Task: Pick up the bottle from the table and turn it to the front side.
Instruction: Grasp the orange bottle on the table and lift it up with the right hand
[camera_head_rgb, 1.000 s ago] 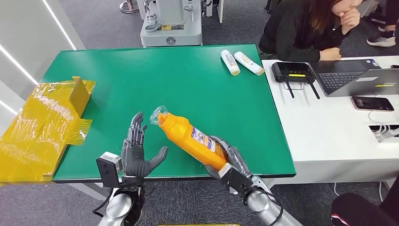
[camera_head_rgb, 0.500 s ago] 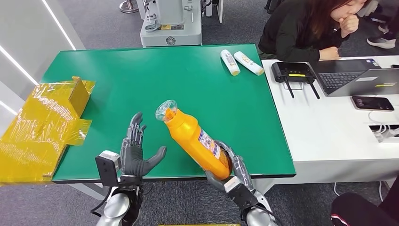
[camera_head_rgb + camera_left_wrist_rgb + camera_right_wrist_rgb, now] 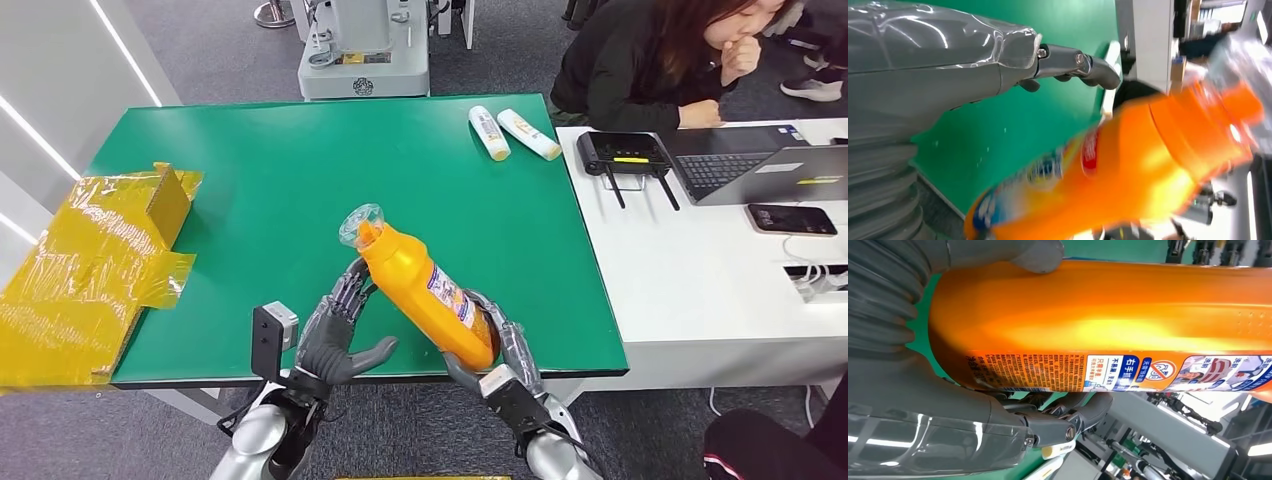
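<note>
Bottle: orange bottle (image 3: 428, 292) lifted above the green counter (image 3: 250, 170), tilted, clear cap end away from the robot.
Right hand: right hand (image 3: 497, 345) clasps its base.
Left hand: left hand (image 3: 338, 330) spread, empty, fingertips beside the bottle's neck.

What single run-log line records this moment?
right robot hand: holds bottle | bottle: lifted, tilted | left robot hand: open, beside bottle

I see the green table (image 3: 250, 170) carrying two white tubes (image 3: 510, 131) well beyond my fingers (image 3: 345, 300), at its far edge.
</note>
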Tool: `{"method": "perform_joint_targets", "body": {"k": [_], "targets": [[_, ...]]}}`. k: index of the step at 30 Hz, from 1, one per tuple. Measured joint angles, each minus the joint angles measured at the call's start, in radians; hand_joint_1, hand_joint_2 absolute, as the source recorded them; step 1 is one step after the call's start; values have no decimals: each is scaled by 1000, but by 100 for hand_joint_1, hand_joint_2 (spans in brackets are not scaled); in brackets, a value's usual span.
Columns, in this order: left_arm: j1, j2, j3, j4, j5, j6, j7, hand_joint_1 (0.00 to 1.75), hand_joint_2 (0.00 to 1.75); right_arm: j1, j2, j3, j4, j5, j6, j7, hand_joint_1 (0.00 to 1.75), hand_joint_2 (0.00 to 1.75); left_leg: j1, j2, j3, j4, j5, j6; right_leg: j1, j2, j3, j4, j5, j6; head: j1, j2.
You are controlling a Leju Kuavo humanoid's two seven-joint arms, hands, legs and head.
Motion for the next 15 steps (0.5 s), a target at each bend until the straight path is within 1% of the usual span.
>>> {"method": "perform_joint_targets", "body": {"k": [5, 10, 15], "targets": [[-20, 0, -18, 17, 18, -30, 9, 0, 175, -53, 12, -8, 72, 29, -4, -11, 175, 175, 0, 1, 0, 0, 0, 0, 0, 1, 0, 0, 0, 0, 0, 0], [-74, -4, -30, 49, 58, -38, 0, 0, 175, -141, 51, -9, 177, 49, -14, -31, 175, 175, 0, 1, 0, 0, 2, 0, 0, 1, 0, 0, 1, -1, 0, 0], [-120, -13, -38, 86, 63, -29, -31, 0, 175, -191, 85, -9, 245, 64, -19, -46, 175, 175, 0, 1, 0, 0, 2, 1, 0, 1, 0, 1, 1, -1, 0, 0]]}}
